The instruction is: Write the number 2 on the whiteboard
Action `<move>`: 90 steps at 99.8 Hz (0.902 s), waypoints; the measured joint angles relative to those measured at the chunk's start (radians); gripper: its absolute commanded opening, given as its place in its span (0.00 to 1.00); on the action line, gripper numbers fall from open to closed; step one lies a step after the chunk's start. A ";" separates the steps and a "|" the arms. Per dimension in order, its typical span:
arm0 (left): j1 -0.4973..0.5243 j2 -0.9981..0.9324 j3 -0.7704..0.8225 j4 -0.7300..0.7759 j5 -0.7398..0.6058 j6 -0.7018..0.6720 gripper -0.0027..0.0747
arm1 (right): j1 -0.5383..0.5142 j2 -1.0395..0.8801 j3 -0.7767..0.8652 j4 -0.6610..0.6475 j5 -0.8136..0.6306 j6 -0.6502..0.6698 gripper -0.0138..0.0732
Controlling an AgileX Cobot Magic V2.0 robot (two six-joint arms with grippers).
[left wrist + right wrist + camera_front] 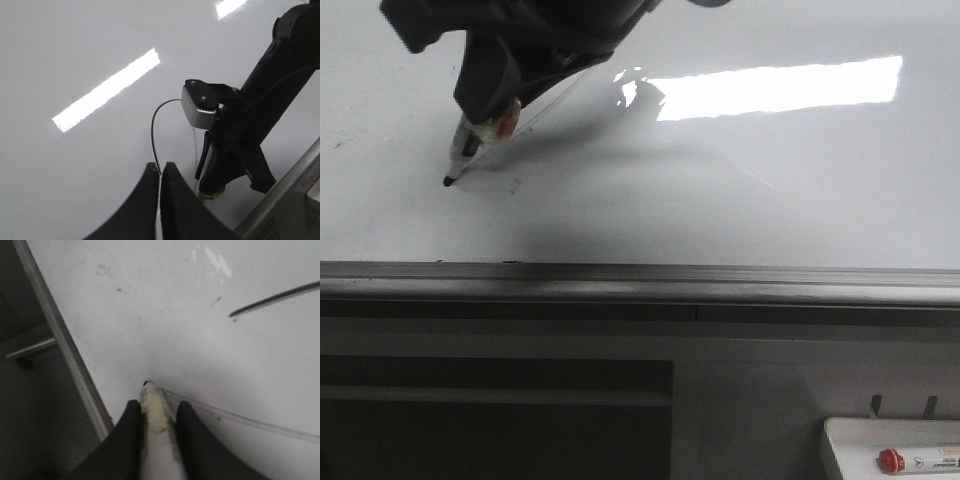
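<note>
The whiteboard [720, 200] fills the upper part of the front view, with a bright glare at its upper right. My right gripper [492, 112] is shut on a white marker [466, 148] whose black tip touches the board at the lower left. In the right wrist view the marker [152, 400] sits between the gripper's fingers [157, 407]. Of the number 2 [535, 110], a thin diagonal runs up and right from the tip. Its curved top shows in the left wrist view [154, 125] and as a dark stroke in the right wrist view [275, 299]. My left gripper [161, 170] is shut and empty over the board.
The grey metal bottom rail [640, 285] runs across below the board, close to the marker tip; it also shows in the right wrist view [65, 355]. A small white tray [850, 445] holding a red-capped marker [920, 460] sits at the lower right.
</note>
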 measured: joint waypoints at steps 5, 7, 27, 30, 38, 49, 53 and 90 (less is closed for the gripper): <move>0.000 0.000 -0.001 0.000 0.000 0.000 0.01 | 0.002 0.004 0.000 0.002 -0.003 0.016 0.08; 0.000 0.000 -0.001 0.000 0.000 0.000 0.01 | 0.002 0.004 0.000 0.005 -0.003 0.021 0.08; 0.000 0.000 -0.001 -0.004 -0.004 0.000 0.01 | -0.048 -0.043 0.000 0.032 0.062 0.036 0.08; 0.000 0.000 -0.001 -0.004 -0.004 0.000 0.01 | -0.065 -0.059 0.001 0.034 0.098 0.036 0.08; 0.000 0.000 -0.001 -0.006 -0.004 0.000 0.01 | -0.130 -0.111 0.011 0.044 0.183 0.036 0.08; 0.000 0.000 -0.001 -0.006 -0.004 0.000 0.01 | -0.240 -0.206 0.051 0.064 0.282 0.050 0.08; 0.000 0.000 -0.001 -0.006 -0.006 0.000 0.01 | -0.280 -0.249 0.078 0.066 0.306 0.057 0.08; 0.000 0.000 -0.001 -0.006 -0.008 0.000 0.01 | -0.580 -0.559 0.300 -0.018 0.310 0.072 0.08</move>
